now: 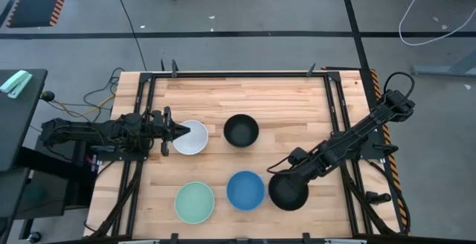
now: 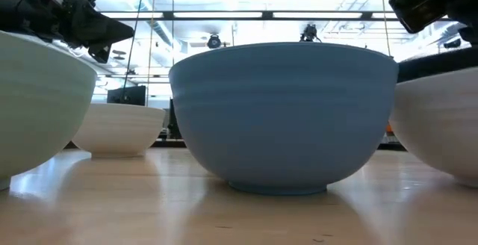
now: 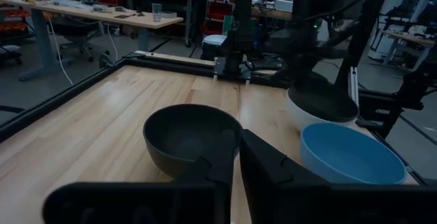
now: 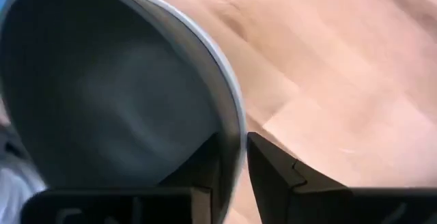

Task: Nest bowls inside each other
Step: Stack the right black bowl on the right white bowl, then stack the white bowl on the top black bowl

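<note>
In the high view a white bowl (image 1: 195, 140) sits at centre-left. A black bowl (image 1: 241, 130) stands right of it, and a mint green bowl (image 1: 194, 201) and a blue bowl (image 1: 245, 190) sit near the near edge. At near right is a bowl (image 1: 288, 192) with a black inside and a white outside (image 3: 321, 104), possibly black nested in white. My left gripper (image 1: 184, 131) hovers shut above the white bowl's left rim, high over it in the low view (image 2: 112, 32). My right gripper (image 4: 233, 159) is shut on the near-right bowl. My right gripper pinches the rim (image 4: 235, 125) of the black-and-white bowl on its far side, one finger (image 4: 205, 166) inside the hollow and one (image 4: 280, 173) outside. The fingers point almost straight down, the arm reaching in from the table's far right. Whether the bowl rests on the table, I cannot tell.
A black metal frame (image 1: 223, 75) borders the wooden table (image 1: 297, 103) on all sides. Bare wood lies along the far half and at the far right. The blue bowl sits close beside the held bowl. In the low view, the blue bowl (image 2: 284, 114) hides the black one.
</note>
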